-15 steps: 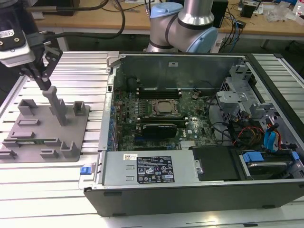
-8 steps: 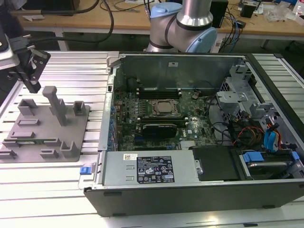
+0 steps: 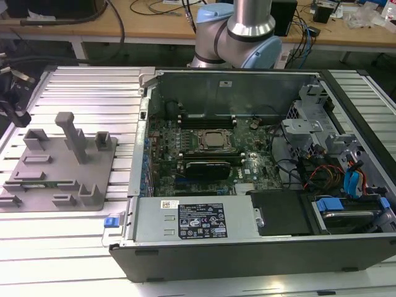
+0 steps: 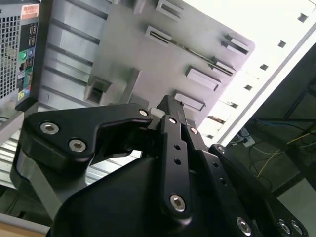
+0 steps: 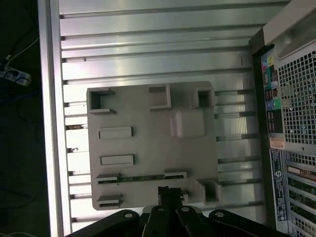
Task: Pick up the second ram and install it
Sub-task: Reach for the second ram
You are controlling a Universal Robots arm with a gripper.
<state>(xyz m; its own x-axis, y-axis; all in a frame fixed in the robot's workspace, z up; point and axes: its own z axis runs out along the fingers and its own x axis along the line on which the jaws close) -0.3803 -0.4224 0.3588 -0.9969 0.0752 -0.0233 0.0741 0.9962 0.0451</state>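
Second ram (image 5: 140,177): sits in the grey fixture tray (image 5: 148,113), not in the machine. It shows as a thin green strip, edge-on, bridging two small holders near the tray edge closest to the gripper.

Table (image 3: 74,86): ribbed aluminium slats, bright glare on the near side in the exterior view.

Computer case (image 3: 204,86): lying open on the table, on the exterior view's right, board facing up. Square silver processor (image 3: 215,141) seated mid-board.

Arm (image 3: 238,31): grey and pale-blue joint behind the case, cut off by the frame edge.

Tray: on the exterior view's left, beside the case but apart from it. Several raised posts (image 3: 73,133) and blocks stand on it.

Gripper (image 5: 168,191): black, hanging above the tray on the ram's side. Fingers (image 4: 170,133) pressed together, nothing pinched between them. In the first wrist view the tips fall just beside the ram's strip; no grip on it.

Hard to make out:
- The ram's chips and its ends inside the holders; only the top edge is visible.
- In the second wrist view, the gripper body hides part of the tray.
- A dark shape (image 3: 13,102) at the exterior view's left edge is cut off; cannot tell what it is.
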